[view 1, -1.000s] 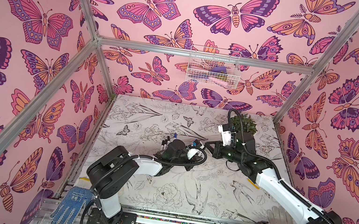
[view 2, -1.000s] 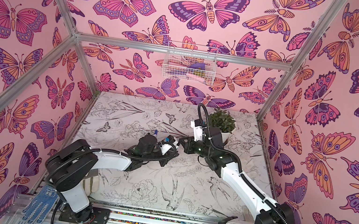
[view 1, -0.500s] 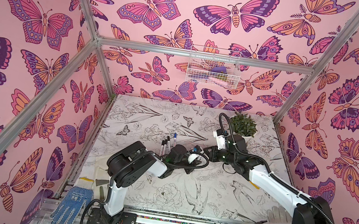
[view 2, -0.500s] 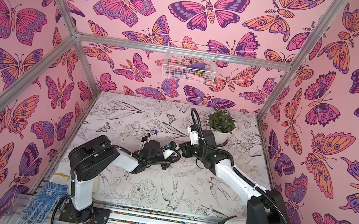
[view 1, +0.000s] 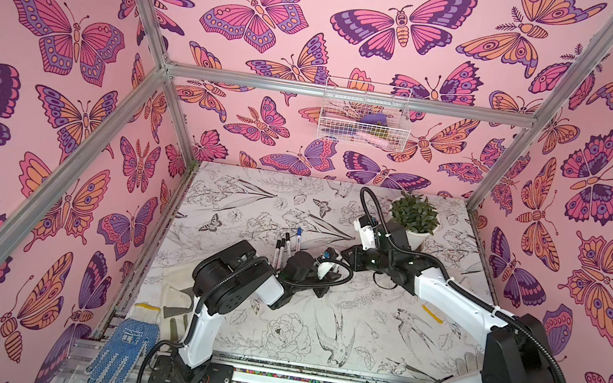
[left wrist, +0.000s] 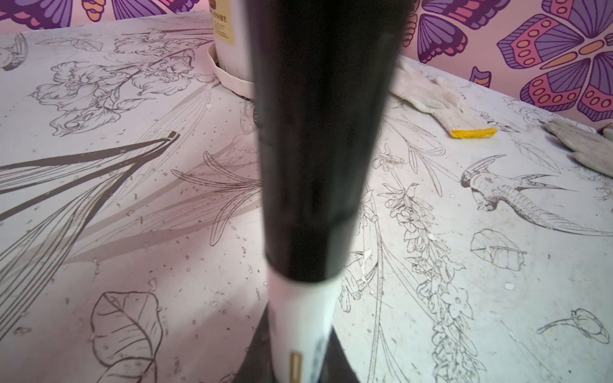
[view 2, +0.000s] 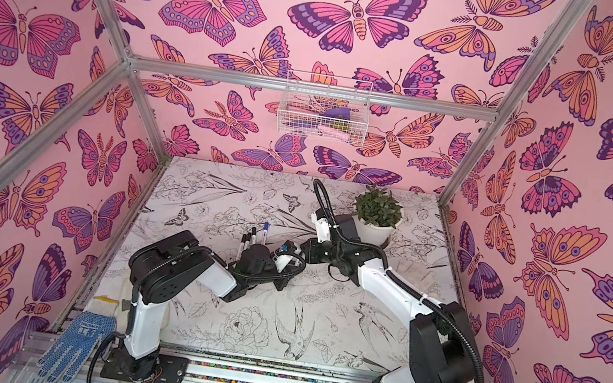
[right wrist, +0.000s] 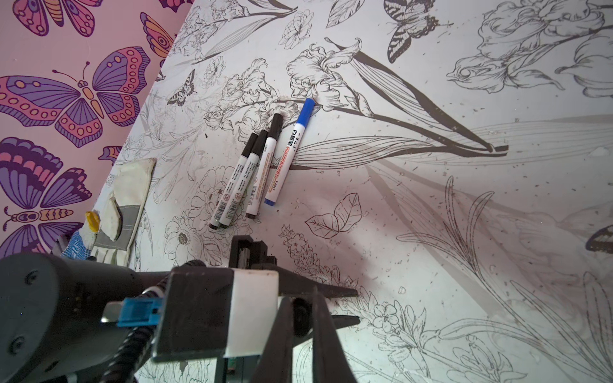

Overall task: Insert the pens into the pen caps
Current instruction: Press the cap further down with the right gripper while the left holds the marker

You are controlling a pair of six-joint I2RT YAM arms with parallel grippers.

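My left gripper [left wrist: 298,359] is shut on the white barrel of a pen [left wrist: 302,315] whose tip end sits inside a black pen cap [left wrist: 315,165]. My right gripper [right wrist: 300,293] is shut on that same cap [right wrist: 300,316], just in front of the left gripper's fingers [right wrist: 331,291]. In both top views the two grippers meet nose to nose low over the middle of the table, left [view 1: 326,266] and right [view 1: 345,256]. Several capped pens lie side by side behind the left gripper: three with black caps [right wrist: 243,179] and one with a blue cap [right wrist: 292,149], also seen in a top view [view 1: 287,243].
A potted plant [view 1: 413,223] stands at the back right behind the right arm. A white glove [left wrist: 441,99] lies near the right wall. More gloves [right wrist: 126,205] lie at the left front edge, and a blue glove [view 1: 123,347] hangs off the front rail. A wire basket [view 1: 363,118] hangs on the back wall.
Both grippers stayed shut and together and drifted slightly toward the front. The left arm's elbow swung right, and the right arm dropped lower, uncovering the plant.
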